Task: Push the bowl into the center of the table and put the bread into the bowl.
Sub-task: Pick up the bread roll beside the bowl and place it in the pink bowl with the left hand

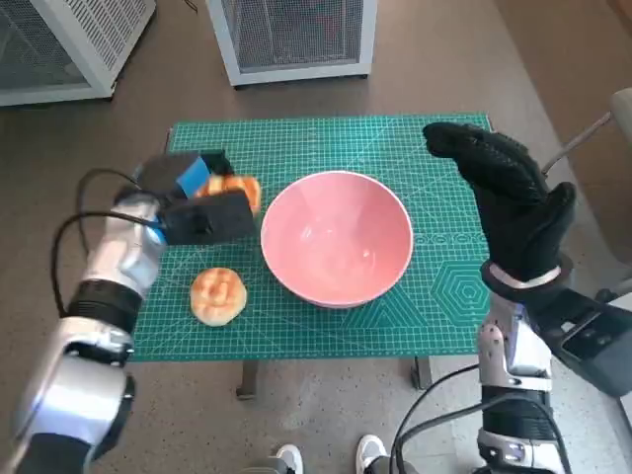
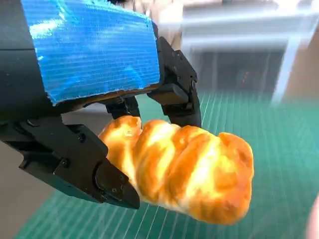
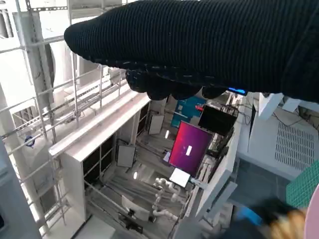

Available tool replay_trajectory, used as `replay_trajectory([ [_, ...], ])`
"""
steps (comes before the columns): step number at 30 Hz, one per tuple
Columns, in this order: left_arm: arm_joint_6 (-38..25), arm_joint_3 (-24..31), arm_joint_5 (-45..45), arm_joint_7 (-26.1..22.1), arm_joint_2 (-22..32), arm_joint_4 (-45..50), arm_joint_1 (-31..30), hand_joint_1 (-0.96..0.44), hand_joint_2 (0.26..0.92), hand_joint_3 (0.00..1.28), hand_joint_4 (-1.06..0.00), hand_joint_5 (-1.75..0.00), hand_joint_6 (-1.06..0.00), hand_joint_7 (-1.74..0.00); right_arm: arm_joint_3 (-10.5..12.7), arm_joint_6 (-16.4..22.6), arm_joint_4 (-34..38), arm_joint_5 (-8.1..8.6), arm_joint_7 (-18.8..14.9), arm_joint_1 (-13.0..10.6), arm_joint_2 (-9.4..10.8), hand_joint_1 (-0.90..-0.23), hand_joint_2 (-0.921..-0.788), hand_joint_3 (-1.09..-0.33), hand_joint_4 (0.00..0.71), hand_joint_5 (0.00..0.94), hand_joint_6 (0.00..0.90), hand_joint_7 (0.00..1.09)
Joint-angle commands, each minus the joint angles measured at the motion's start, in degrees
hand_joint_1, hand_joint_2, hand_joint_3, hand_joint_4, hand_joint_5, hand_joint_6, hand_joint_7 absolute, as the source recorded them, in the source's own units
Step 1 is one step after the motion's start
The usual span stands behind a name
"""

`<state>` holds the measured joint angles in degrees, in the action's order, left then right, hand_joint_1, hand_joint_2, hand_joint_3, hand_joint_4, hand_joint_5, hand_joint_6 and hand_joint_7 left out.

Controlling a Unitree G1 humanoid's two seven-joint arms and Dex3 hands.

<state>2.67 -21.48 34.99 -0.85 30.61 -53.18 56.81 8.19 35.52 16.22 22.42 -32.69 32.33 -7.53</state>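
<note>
A twisted golden loaf [image 2: 187, 167] is gripped by the left hand [image 1: 197, 202], with black fingers [image 2: 182, 97] closed against its far side and a thick black part pressed on its near end. In the head view this hand is seen over the left part of the table, just left of the bowl [image 1: 337, 237], and only an orange edge of the loaf shows past the blue tape. The right hand [image 1: 504, 197] is raised above the right side of the table, its gloved fingers stretched out flat and together, and nothing is held or touched by it.

The pink bowl is set near the middle of a green cutting mat [image 1: 444, 296] that covers the small table. A round bun [image 1: 218, 295] lies on the mat near the front left, apart from the bowl. A brown floor surrounds the table, and two white mesh cabinets [image 1: 293, 38] stand beyond its far edge. The tips of two shoes [image 1: 331, 456] are seen at the near edge.

In the right wrist view only the glove's dark band is clear; a workshop with shelving and a magenta screen [image 3: 190, 148] is seen behind it. The background behind the loaf is blurred.
</note>
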Motion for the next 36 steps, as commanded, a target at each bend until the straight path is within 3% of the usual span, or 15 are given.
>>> replay_trajectory([
  [1,-1.3,5.5,-2.6,-0.8,3.3,19.2,-5.9,0.00,0.920,0.11,-0.64,-1.24,-0.60,-1.18,-0.2,-0.3,1.1,0.61,-0.9,-0.9,0.1,-0.446,-0.921,-0.470,0.408,0.004,0.053,0.66],
  [11,-1.6,11.6,-1.4,0.3,3.7,44.8,-14.6,0.00,0.920,0.08,-0.70,-1.14,-0.59,-1.22,-0.5,-0.7,1.0,0.98,-1.3,-1.0,0.3,-0.448,-0.921,-0.471,0.408,0.004,0.052,0.66],
  [20,-1.0,10.2,1.1,-1.4,1.4,58.3,-18.9,0.00,0.917,0.03,-0.76,-1.06,-0.65,-1.17,-0.6,-1.1,1.1,1.39,-1.7,-1.1,0.4,-0.449,-0.921,-0.471,0.414,0.006,0.052,0.66],
  [26,2.1,8.2,-0.8,-4.9,0.3,60.3,-20.5,0.00,0.918,0.03,-0.72,-1.06,-0.70,-1.16,-0.6,-1.3,0.7,1.45,-1.8,-1.4,0.4,-0.449,-0.921,-0.472,0.416,0.007,0.053,0.67],
  [36,6.4,5.0,-2.0,-10.6,-2.2,55.9,-20.4,0.00,0.921,0.09,-0.71,-1.16,-0.56,-1.21,-0.7,-1.6,-0.2,1.42,-1.8,-2.0,0.5,-0.451,-0.921,-0.471,0.417,0.006,0.048,0.68],
])
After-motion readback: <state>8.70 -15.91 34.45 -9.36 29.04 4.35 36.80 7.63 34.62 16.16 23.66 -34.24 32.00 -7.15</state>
